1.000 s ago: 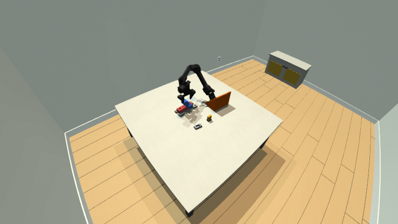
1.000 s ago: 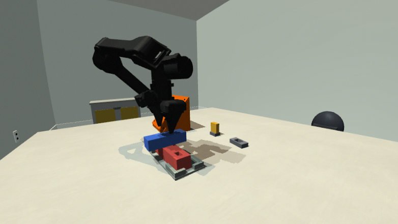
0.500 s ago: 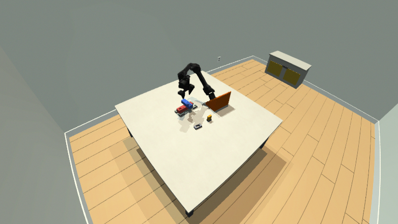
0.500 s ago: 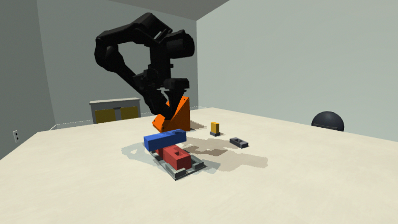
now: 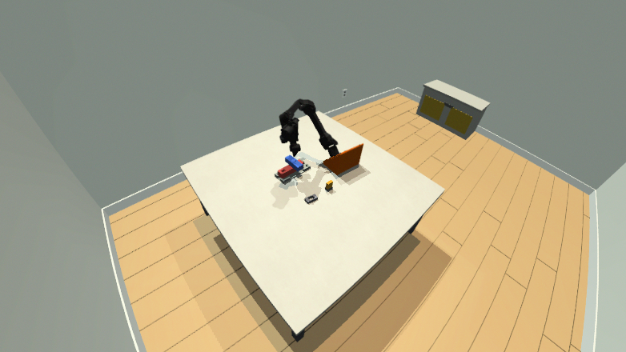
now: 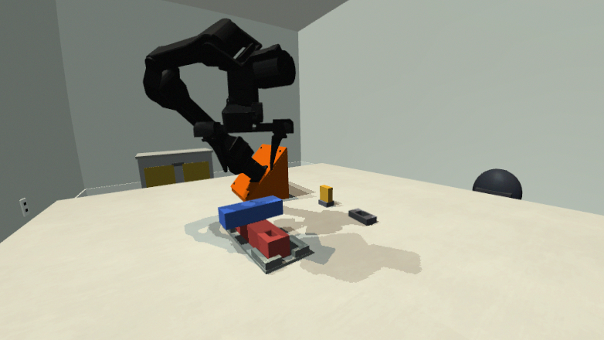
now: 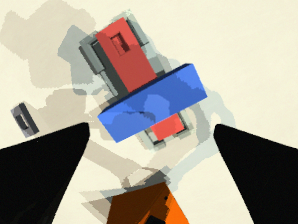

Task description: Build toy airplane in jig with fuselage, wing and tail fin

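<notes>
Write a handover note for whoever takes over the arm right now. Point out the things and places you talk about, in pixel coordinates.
Gripper (image 6: pixel 249 168) (image 7: pixel 152 129): open, holding nothing, above the build.
Fuselage (image 6: pixel 276 246) (image 7: pixel 131 62): in the cradle (image 6: pixel 266 266) (image 7: pixel 91 55).
Wing (image 5: pixel 293 162) (image 6: pixel 251 212) (image 7: pixel 152 102): lies across the fuselage; whether its tab is fully down is hidden.
Tail fin (image 5: pixel 329 186) (image 6: pixel 326 193): upright in its small dark holder, off the jig; the fuselage's tail socket is vacant.
Left: check the wing, fit the fin, move clear.

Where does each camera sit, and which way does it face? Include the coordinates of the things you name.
Top: high in the room, tilted down at the cream table (image 5: pixel 328 245) (image 6: pixel 127 296) (image 7: pixel 250 50); whole black arm (image 5: pixel 317 122) (image 6: pixel 228 33).
Exterior: low beside the table, looking across it; arm and open jaws.
Wrist: on the arm, facing down; jaws at left and right.
Top and exterior share the grey cabinet with yellow doors (image 5: pixel 459 94) (image 6: pixel 174 154); all three show the blue bar-shaped wing (image 5: pixel 293 162) (image 6: pixel 251 212) (image 7: pixel 155 102).
</notes>
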Robot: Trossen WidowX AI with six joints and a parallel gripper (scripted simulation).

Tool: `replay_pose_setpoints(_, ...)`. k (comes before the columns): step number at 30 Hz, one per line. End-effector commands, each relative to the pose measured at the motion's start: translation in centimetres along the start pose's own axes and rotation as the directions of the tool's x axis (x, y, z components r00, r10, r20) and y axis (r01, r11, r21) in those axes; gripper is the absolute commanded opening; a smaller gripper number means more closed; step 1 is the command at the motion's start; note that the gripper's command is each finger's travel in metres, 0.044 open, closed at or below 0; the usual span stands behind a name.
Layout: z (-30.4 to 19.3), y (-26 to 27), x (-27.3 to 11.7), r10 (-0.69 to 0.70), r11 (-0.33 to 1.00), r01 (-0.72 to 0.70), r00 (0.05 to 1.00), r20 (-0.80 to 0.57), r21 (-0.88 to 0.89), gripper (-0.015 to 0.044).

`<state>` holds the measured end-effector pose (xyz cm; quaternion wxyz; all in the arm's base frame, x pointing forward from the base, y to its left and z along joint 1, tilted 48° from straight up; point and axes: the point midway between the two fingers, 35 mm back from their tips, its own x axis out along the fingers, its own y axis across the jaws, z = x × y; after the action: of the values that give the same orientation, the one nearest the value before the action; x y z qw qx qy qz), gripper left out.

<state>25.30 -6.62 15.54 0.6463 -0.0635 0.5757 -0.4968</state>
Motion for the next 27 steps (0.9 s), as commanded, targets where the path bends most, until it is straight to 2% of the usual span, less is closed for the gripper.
replay_pose_setpoints(1,-0.1,0.0,0.1,-0.007,0.889,0.002,1.000,-0.009,-0.457,0.0440)
replay_pose_setpoints(14,-0.2,0.3,0.1,-0.005,0.889,0.000,1.000,-0.009,-0.458,0.0440)
replay_pose_setpoints(19,-3.4,7.5,-0.7,0.030,0.885,-0.035,0.999,-0.017,-0.464,0.0440)
replay_pose_setpoints(27,-13.1,17.2,-0.8,0.031,0.884,-0.039,0.999,-0.025,-0.466,0.0440)
